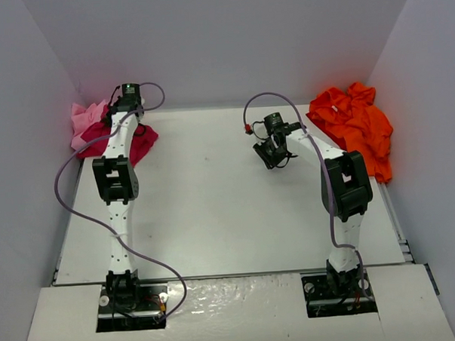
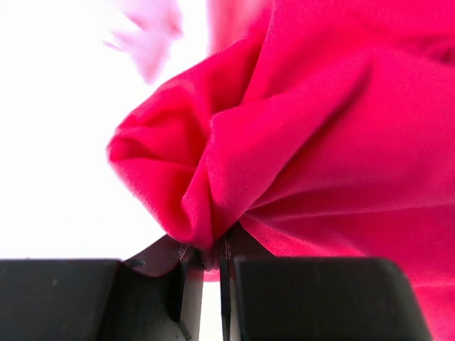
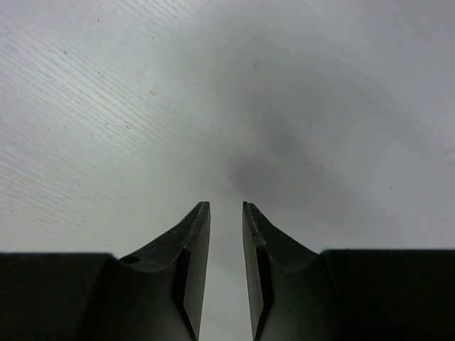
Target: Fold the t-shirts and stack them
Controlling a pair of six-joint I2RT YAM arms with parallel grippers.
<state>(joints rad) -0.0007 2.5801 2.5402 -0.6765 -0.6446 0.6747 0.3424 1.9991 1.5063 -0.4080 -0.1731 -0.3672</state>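
At the far left corner of the white counter, the left hand is pinching a bunched fold of the soft crimson-magenta cloth t-shirt, its black fingers closed tight on the fabric. That shirt is lying crumpled, touching a rumpled light pink cloth t-shirt just beside it, deeper in the corner. The right hand is hovering over bare counter near the middle, its fingers standing slightly apart and gripping nothing. A bright orange cloth t-shirt is sitting heaped at the far right corner, well apart from both hands.
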